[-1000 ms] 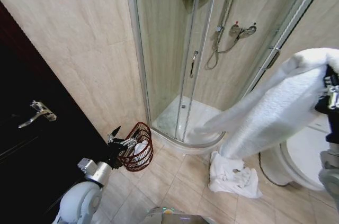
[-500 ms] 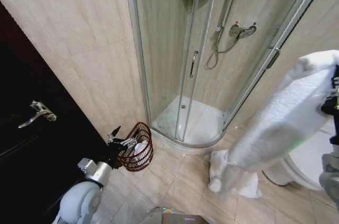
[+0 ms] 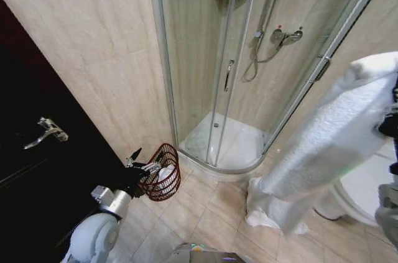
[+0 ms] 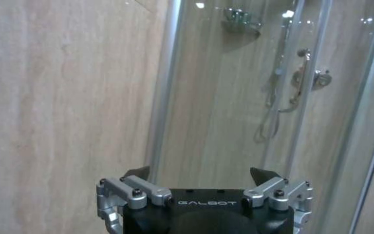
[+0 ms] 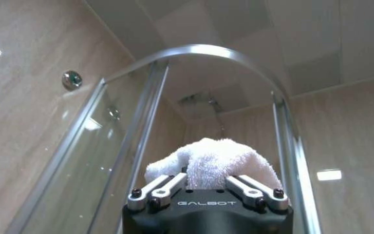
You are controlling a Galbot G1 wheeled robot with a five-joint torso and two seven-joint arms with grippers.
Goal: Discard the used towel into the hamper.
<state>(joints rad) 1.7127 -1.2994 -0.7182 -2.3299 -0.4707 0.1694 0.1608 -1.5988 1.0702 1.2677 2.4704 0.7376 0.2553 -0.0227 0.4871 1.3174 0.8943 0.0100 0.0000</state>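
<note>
- The right gripper (image 5: 206,181) is lifted high at the right side, its fingers closed on the white towel (image 3: 329,145).
- The left gripper (image 3: 138,162) stays low, its fingers spread apart.

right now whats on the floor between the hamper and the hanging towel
In the head view, bare beige floor tile and the shower tray's curved front edge lie between the hamper and the towel held by the right gripper.

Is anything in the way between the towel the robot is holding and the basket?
Nothing visible blocks it. The towel hangs from the right gripper; bare floor tiles lie between it and the hamper, beside the left gripper.
</note>
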